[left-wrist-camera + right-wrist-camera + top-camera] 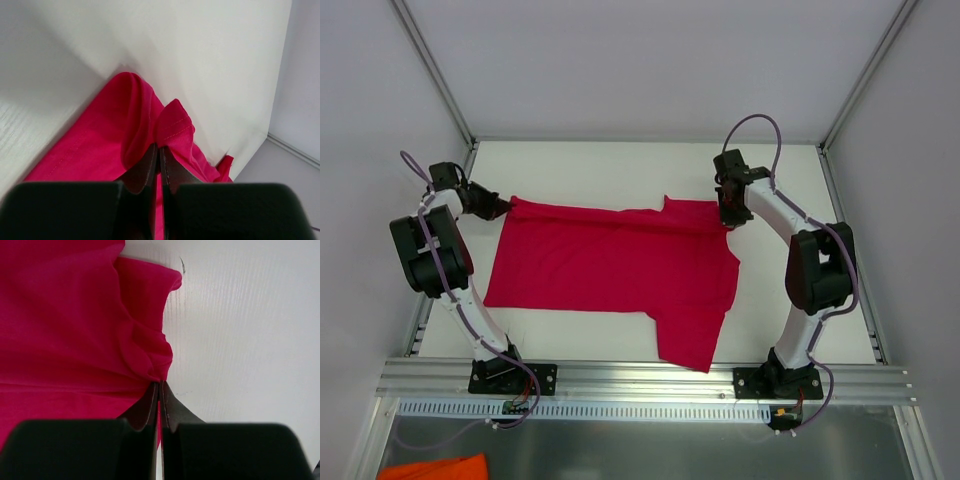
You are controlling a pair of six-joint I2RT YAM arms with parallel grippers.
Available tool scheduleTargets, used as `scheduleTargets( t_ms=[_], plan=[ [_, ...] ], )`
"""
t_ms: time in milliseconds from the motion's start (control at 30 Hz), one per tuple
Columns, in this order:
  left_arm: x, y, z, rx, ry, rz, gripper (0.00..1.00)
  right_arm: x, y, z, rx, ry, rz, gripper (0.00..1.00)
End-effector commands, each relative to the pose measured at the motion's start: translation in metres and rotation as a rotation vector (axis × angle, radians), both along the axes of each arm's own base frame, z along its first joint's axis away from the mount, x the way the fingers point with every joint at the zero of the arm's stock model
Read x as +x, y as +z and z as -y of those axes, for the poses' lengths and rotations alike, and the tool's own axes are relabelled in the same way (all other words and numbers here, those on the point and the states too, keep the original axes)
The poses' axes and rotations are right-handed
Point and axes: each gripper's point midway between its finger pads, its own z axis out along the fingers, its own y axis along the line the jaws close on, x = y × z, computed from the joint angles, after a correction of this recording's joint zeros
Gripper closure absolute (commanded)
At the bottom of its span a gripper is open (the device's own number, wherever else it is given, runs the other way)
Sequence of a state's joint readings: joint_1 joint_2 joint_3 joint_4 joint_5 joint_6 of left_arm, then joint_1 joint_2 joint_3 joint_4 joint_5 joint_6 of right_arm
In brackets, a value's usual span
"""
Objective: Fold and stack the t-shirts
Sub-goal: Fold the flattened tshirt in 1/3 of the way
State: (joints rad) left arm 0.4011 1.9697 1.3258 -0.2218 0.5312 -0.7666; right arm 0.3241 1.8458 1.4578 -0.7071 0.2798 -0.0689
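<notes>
Shirt: red t-shirt (610,270) spread flat mid-frame on the white table (600,165); one sleeve points toward the bottom edge
Left gripper (503,207): jaws pinched tight on the shirt's upper-left corner
Right gripper (728,222): jaws pinched tight on its upper-right edge

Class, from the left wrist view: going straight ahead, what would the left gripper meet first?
Most likely the t-shirt: the left gripper, shut on it, points into its bunched fold; the table lies beyond, depth unclear.

One t-shirt (610,265), two hands (504,207) (728,224), one orange cloth (432,468)
</notes>
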Motion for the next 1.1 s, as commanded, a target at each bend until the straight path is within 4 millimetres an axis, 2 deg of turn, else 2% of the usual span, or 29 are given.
scheduleTargets(
  t_ms=[0, 267, 500, 667, 800, 1067],
  plan=[
    [-0.002, 0.022, -0.025, 0.085, 0.061, 0.042, 1.00, -0.011, 0.015, 0.014, -0.041, -0.005, 0.007, 0.99],
    [-0.023, 0.014, -0.025, 0.083, 0.076, -0.025, 1.00, -0.019, 0.013, 0.008, -0.017, 0.015, -0.046, 0.99],
    [-0.033, 0.025, -0.024, 0.109, 0.062, -0.020, 1.00, -0.032, 0.013, -0.004, -0.008, 0.029, -0.095, 0.99],
    [-0.045, 0.015, -0.022, 0.112, 0.064, -0.054, 1.00, -0.043, 0.009, -0.007, -0.011, 0.026, -0.144, 0.99],
    [-0.052, 0.007, -0.019, 0.100, 0.058, -0.087, 1.00, -0.051, 0.006, -0.003, -0.036, 0.024, -0.201, 0.99],
    [-0.066, -0.007, -0.015, 0.099, 0.047, -0.135, 1.00, -0.056, 0.004, 0.002, -0.075, 0.030, -0.237, 0.99]
  ],
)
